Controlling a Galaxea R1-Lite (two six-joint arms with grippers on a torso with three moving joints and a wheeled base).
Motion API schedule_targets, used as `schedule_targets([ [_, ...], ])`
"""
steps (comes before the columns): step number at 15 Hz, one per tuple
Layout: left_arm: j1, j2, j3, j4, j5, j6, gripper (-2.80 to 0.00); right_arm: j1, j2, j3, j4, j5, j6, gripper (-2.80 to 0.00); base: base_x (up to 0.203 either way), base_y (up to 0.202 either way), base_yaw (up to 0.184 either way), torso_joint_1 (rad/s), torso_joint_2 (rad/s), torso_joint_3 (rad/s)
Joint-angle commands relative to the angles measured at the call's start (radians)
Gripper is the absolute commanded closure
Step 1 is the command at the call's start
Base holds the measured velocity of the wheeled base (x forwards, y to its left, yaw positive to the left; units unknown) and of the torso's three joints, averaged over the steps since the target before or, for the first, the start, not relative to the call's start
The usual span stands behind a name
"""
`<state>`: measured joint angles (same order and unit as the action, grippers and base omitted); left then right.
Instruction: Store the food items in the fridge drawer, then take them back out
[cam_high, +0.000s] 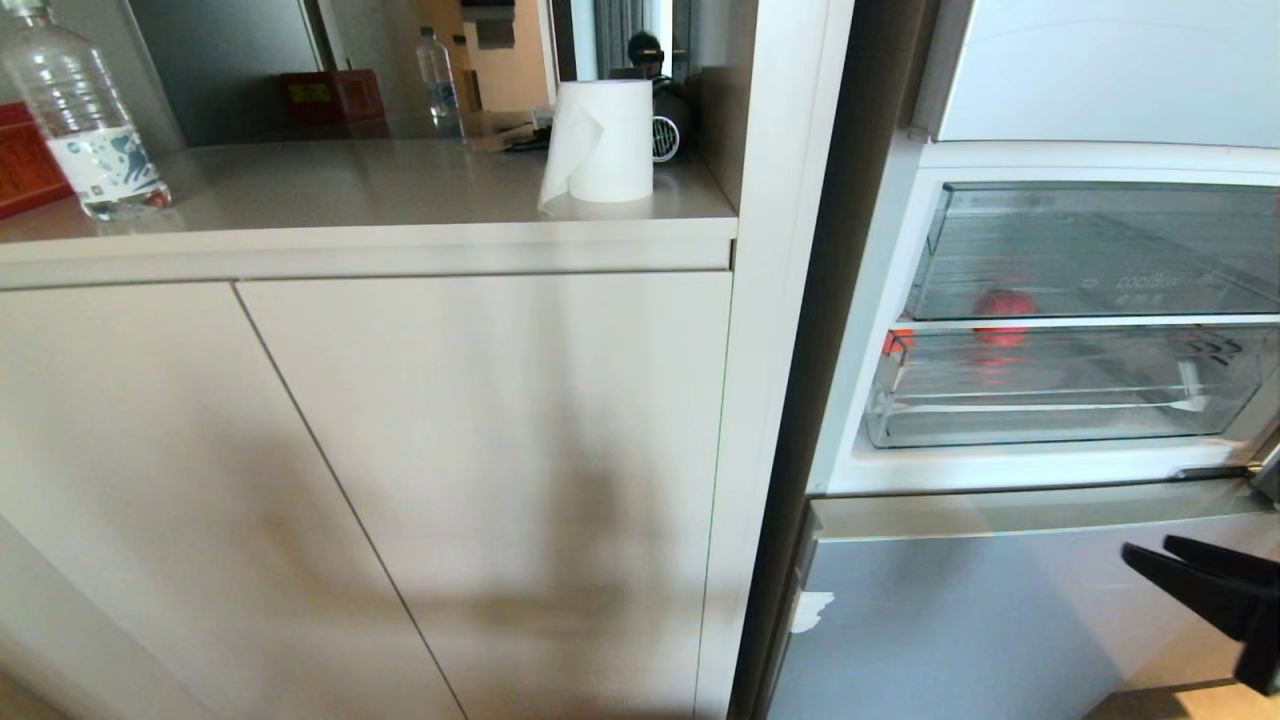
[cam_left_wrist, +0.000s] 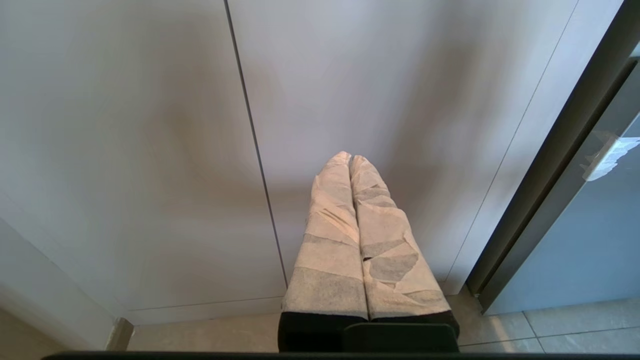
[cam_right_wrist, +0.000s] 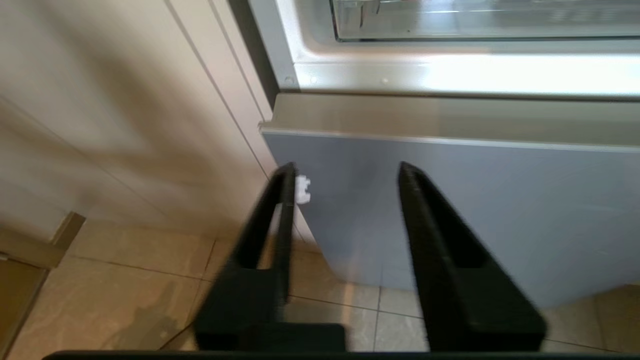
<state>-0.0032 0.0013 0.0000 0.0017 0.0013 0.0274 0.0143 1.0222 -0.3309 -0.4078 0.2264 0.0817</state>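
Note:
The fridge stands open on the right of the head view. The fridge drawer (cam_high: 1060, 400) is the lower clear one, pushed in under the drawer printed "coolBox" (cam_high: 1090, 240). A red food item (cam_high: 1003, 308) shows through the plastic at the seam between the two drawers; which one holds it I cannot tell. A second orange-red piece (cam_high: 897, 342) sits at the drawer's left end. My right gripper (cam_high: 1147, 547) (cam_right_wrist: 348, 170) is open and empty, low in front of the grey lower fridge door (cam_right_wrist: 450, 200), below the fridge drawer (cam_right_wrist: 480, 22). My left gripper (cam_left_wrist: 350, 157), with white-taped fingers, is shut and faces the cabinet door.
Beige cabinet doors (cam_high: 450, 480) fill the left. On the counter above them stand a paper towel roll (cam_high: 610, 140) and a water bottle (cam_high: 85, 120). A white tape scrap (cam_high: 810, 610) marks the grey door's corner. Tiled floor (cam_right_wrist: 125, 295) lies below.

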Motion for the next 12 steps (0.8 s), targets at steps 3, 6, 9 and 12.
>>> schedule_targets([
  [3,0.000,0.001,-0.001,0.000,0.000,0.000,0.00,0.001,0.556,-0.033,-0.489,0.012,0.007,-2.80,0.000,0.000,0.000,0.000,0.00,0.000],
  [6,0.000,0.000,0.000,0.000,0.000,0.000,0.00,0.001,0.729,-0.040,-0.882,0.013,0.010,-2.80,0.000,0.000,0.000,0.000,0.00,0.000],
  [9,0.000,0.000,0.000,0.000,0.000,0.000,0.00,0.013,0.747,-0.044,-0.925,0.021,0.011,-2.80,0.000,0.000,0.000,0.000,0.00,0.000],
  [12,0.000,0.000,0.000,0.000,0.000,0.000,0.00,0.049,0.786,-0.063,-0.980,0.017,0.017,-2.80,0.000,0.000,0.000,0.000,0.00,0.000],
])
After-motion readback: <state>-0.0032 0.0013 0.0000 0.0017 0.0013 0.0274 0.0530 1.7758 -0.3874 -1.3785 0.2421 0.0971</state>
